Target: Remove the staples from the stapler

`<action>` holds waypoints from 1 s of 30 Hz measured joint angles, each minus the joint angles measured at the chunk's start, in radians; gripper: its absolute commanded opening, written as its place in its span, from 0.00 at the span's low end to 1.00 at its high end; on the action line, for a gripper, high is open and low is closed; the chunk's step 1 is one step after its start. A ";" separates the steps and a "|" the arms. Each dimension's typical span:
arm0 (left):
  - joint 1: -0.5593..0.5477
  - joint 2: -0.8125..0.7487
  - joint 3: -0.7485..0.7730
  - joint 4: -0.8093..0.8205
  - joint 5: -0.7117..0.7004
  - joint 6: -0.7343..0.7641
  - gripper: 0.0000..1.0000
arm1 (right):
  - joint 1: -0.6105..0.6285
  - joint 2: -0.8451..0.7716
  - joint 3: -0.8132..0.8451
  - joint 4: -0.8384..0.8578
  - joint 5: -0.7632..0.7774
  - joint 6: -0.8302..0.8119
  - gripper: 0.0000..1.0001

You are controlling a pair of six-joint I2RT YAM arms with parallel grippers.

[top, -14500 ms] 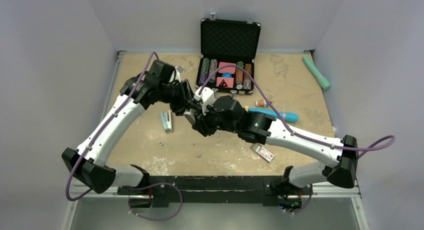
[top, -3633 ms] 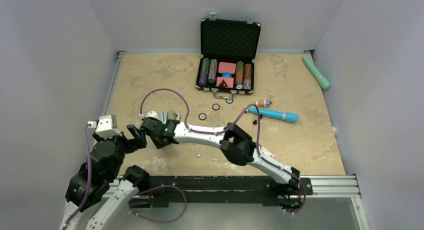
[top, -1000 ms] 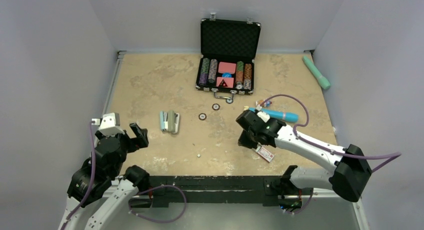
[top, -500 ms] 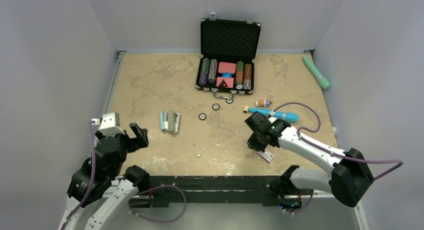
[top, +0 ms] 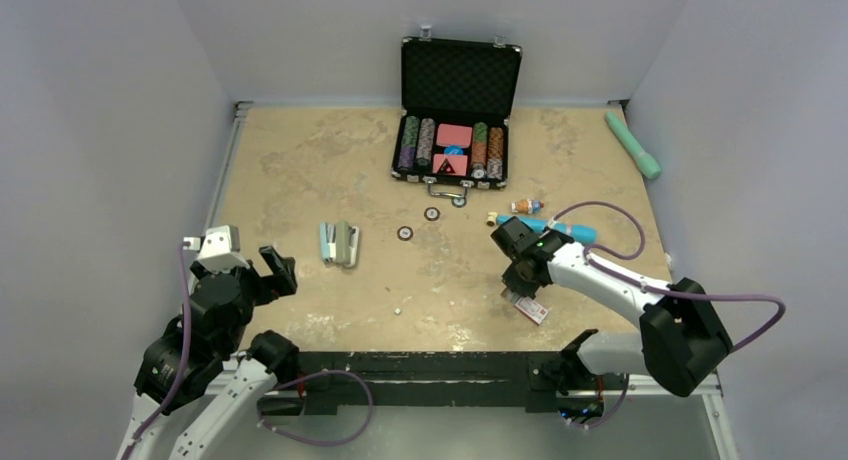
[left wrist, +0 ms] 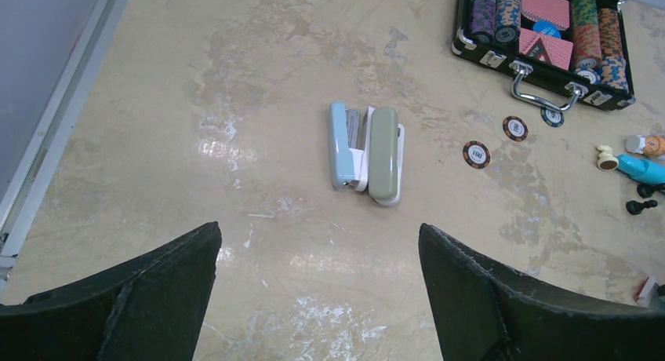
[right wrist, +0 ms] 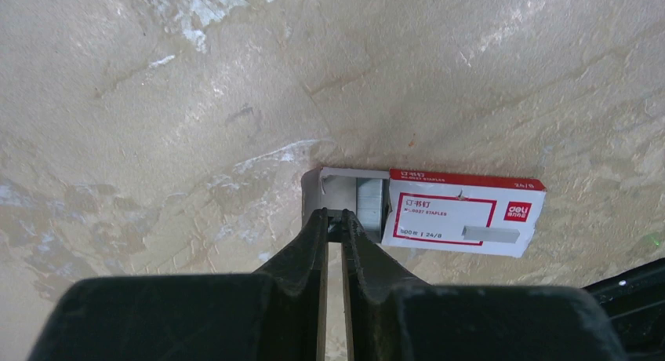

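Observation:
Two staplers lie on the table's left half, a blue one point(left wrist: 341, 145) and a green one point(left wrist: 383, 153) side by side. My left gripper point(left wrist: 317, 231) hangs open near the table's front left corner, well short of the staplers, with nothing between its fingers. My right gripper point(right wrist: 335, 220) is shut on a thin strip of staples. Its tips are at the pulled-out tray point(right wrist: 333, 187) of the red-and-white staple box point(right wrist: 463, 214), next to a block of staples point(right wrist: 370, 208) in the tray. In the top view that box point(top: 531, 307) lies front right.
An open black case of poker chips point(top: 458, 130) stands at the back centre, with three loose chips point(top: 405, 233) in front of it. A blue pen-like tool point(top: 560, 229) and small figures lie right of centre. A green object point(top: 632, 143) is at the back right.
My right gripper has moved far to the front right and come down, settling over the staple box's tray. The left arm has moved out to the front left and its gripper has opened.

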 measured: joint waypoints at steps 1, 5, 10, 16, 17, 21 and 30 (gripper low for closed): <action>0.000 0.000 0.000 0.000 0.000 0.000 0.99 | -0.001 0.000 0.000 0.008 0.011 -0.006 0.00; 0.000 0.000 0.000 0.000 0.000 0.000 0.99 | -0.005 0.000 0.000 0.032 0.023 -0.036 0.00; 0.000 0.000 0.000 0.000 0.000 0.000 0.99 | -0.005 0.001 0.000 0.062 0.023 -0.076 0.00; 0.000 0.000 0.000 -0.003 0.000 0.000 0.99 | -0.005 0.031 0.000 0.067 0.021 -0.089 0.00; 0.000 0.000 0.000 -0.003 0.000 0.000 0.99 | -0.005 0.035 0.000 0.063 0.021 -0.087 0.00; 0.000 0.000 0.000 -0.003 0.000 0.000 0.99 | -0.005 0.035 0.001 0.043 0.021 -0.069 0.00; 0.000 0.000 0.000 -0.003 0.000 0.000 0.99 | -0.005 0.034 0.052 -0.027 0.037 -0.041 0.00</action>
